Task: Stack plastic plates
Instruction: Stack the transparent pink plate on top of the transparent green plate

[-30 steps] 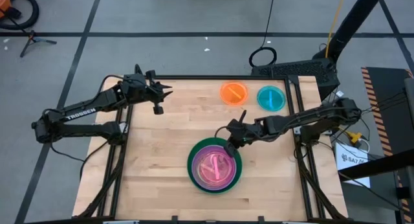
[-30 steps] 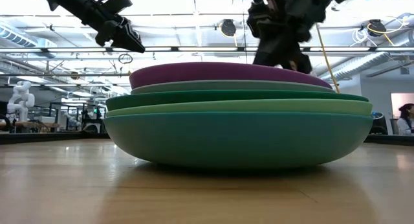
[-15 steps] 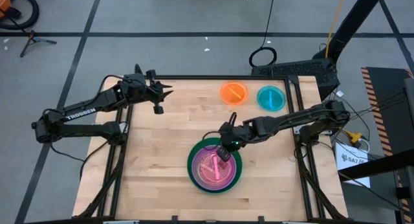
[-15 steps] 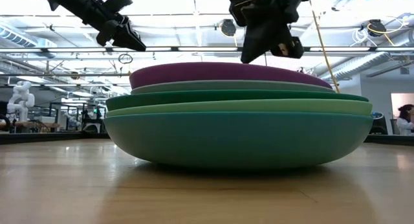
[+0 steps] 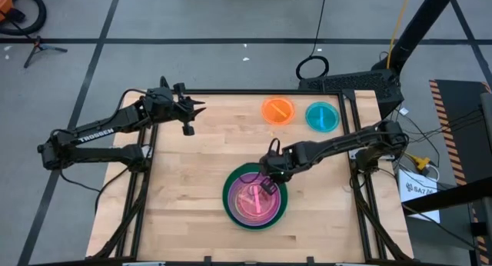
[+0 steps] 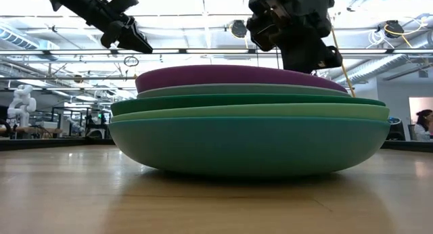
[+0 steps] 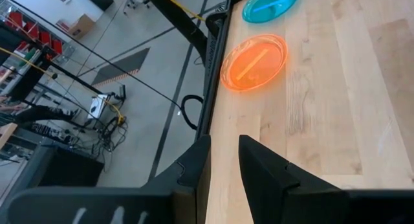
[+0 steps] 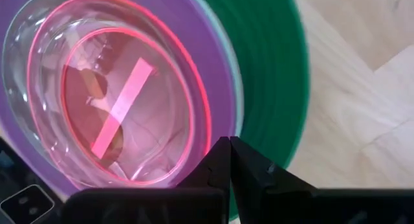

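Table [image 5: 192, 189] is pale wood planks w/ a dark metal frame, sitting on grey floor marked w/ black tape lines. Low view looks across the wood into a big hall: white ceiling beams, lights, a white robot figure [image 6: 24, 102] far back at one side, a person [image 6: 425, 124] at the other edge.

Stack of plates [image 5: 255, 197] sits near the table's front, centre-right. My right gripper [image 5: 267, 183] hangs over the stack's rim on the far-right side, fingers pinched fully together, nothing between them. My left gripper [image 5: 187, 129] waits near the far-left corner, well apart from the plates; fingers a bit apart w/ only a narrow gap, holding nothing.

High view gives rings: dark green outside, purple, then pink in the middle. Low view shows the layers side-on: teal plate [image 6: 247, 146] at the bottom, light green [image 6: 250, 111], dark green [image 6: 237, 101], a pale mint edge, purple plate [image 6: 230, 77] on top; pink one hidden there. Right wrist view shows the pink plate [image 8: 123, 94] is see-through w/ a raised bar across its middle, nested in the purple.

Orange plate [image 5: 277, 110] and small teal plate [image 5: 322, 116] lie side by side, just apart, at the table's far edge. Left wrist view shows the orange one [image 7: 253, 62] is translucent too, w/ the same bar. All round, shallow, glossy plastic; big ones opaque.
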Controlling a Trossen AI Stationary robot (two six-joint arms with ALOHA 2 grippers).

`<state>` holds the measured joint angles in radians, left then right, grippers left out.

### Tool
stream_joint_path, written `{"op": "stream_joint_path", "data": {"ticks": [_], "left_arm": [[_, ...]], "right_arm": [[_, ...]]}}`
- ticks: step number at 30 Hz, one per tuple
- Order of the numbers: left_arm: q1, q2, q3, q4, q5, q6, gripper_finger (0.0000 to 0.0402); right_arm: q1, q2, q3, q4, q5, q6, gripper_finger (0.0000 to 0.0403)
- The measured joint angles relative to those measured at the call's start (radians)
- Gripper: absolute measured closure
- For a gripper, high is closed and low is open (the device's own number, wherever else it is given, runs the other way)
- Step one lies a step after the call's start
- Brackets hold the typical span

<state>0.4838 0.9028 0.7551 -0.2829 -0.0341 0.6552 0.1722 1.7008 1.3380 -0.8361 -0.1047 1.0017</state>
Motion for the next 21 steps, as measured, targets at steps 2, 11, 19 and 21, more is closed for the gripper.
{"op": "stream_joint_path", "data": {"ticks": [2, 11, 19, 21], "left_arm": [[0.000, 0.000, 0.000, 0.000, 0.000, 0.000, 0.0314], [0.000, 0.000, 0.000, 0.000, 0.000, 0.000, 0.0314], [0.000, 0.000, 0.000, 0.000, 0.000, 0.000, 0.0314], [0.000, 0.000, 0.000, -0.001, 0.000, 0.000, 0.0314]], "right_arm": [[0.000, 0.000, 0.000, -0.002, 0.010, -0.009, 0.0402], [0.003, 0.000, 0.000, 0.009, 0.030, -0.019, 0.0403], [0.007, 0.042, 0.000, 0.053, 0.018, -0.045, 0.0403], [0.007, 0.057, 0.000, 0.071, -0.001, -0.051, 0.0403]]}}
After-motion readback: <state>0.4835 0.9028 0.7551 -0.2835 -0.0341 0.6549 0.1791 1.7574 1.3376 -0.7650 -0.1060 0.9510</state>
